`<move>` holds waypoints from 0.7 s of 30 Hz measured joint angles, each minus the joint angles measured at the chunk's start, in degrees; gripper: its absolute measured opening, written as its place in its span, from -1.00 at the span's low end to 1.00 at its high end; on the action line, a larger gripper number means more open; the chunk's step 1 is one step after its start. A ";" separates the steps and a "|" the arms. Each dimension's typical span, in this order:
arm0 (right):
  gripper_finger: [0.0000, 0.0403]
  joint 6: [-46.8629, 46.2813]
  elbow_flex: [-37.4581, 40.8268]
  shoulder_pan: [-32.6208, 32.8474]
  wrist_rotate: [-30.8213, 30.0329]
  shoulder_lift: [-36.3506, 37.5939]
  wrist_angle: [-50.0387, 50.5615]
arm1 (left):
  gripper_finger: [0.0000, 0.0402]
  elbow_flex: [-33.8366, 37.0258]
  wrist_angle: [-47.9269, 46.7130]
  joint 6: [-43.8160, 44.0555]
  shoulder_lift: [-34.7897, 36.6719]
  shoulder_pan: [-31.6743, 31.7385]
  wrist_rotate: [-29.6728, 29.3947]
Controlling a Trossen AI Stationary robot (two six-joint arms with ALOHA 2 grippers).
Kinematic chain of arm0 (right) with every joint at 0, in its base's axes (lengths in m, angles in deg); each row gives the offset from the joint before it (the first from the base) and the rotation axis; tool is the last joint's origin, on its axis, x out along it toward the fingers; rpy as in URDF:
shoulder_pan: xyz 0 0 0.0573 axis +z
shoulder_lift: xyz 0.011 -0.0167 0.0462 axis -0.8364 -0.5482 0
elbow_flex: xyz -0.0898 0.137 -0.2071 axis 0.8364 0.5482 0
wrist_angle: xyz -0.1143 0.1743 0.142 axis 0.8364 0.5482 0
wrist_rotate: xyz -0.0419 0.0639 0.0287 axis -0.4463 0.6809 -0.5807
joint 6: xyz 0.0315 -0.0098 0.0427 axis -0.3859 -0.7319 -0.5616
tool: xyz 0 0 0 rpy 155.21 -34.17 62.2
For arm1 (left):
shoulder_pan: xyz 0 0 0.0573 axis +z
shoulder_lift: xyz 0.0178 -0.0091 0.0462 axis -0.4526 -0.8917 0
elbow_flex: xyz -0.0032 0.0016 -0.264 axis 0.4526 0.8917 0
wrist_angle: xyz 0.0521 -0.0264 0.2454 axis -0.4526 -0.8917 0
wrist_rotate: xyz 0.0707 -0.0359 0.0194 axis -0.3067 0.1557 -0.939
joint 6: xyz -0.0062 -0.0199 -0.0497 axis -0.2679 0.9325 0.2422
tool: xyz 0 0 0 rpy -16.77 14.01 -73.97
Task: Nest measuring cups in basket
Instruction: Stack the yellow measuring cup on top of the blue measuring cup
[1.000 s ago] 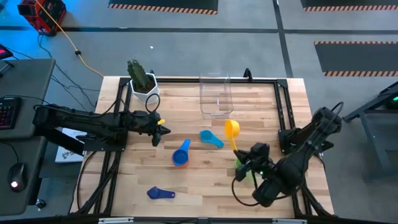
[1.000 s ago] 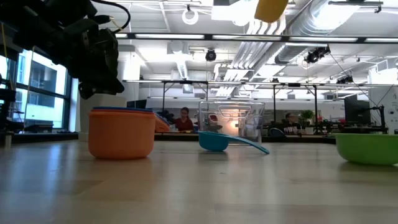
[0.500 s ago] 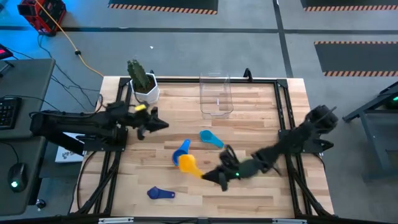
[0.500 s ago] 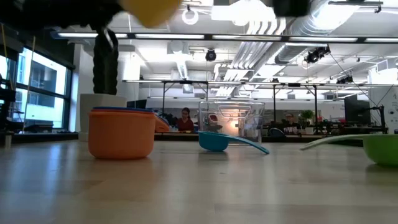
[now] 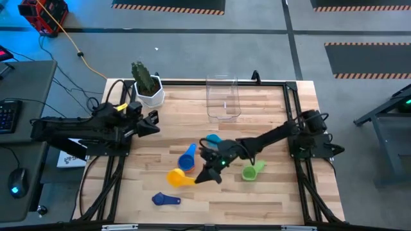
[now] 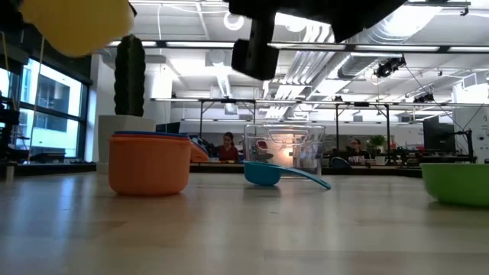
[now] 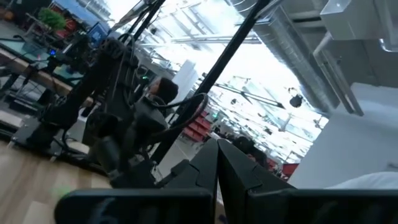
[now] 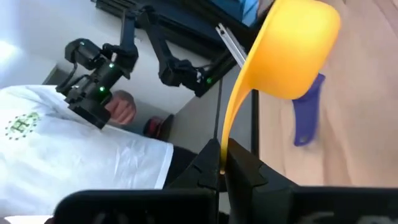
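Right wrist view: right gripper (image 8: 222, 163) pinching yellow cup (image 8: 295, 53) handle; left gripper (image 7: 217, 163) fingers pressed together.

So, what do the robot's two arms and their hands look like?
Both arms are dark, nearly black, built of slim jointed segments with black cables looped alongside. The left hand carries a small yellow mark close behind it. The right hand has tiny green lights near its wrist and two dark, tapered fingers.

A robotics lab in an open-plan industrial hall: a pale wooden worktop (image 5: 212, 192) in a black metal frame, hazard-striped floor mats (image 5: 168, 7), exposed silver ceiling ducts (image 6: 397, 23), rows of desks with monitors (image 6: 439, 137), and seated people (image 6: 227, 145) behind.
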 joint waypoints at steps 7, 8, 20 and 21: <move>-1.00 3.82 0.11 -3.12 3.62 0.00 5.95 | -1.00 0.07 -2.12 0.03 -0.62 0.00 -0.15; -1.00 4.36 0.10 -3.74 3.57 0.02 6.32 | -1.00 0.07 -2.31 0.02 -0.64 0.00 -0.15; -1.00 7.14 0.11 -9.82 13.20 0.26 14.63 | -1.00 0.07 -2.45 -0.02 -0.83 0.00 -0.35; -1.00 7.38 0.11 -9.99 13.35 0.26 14.89 | -1.00 0.07 -2.49 -0.02 -0.83 0.00 -0.35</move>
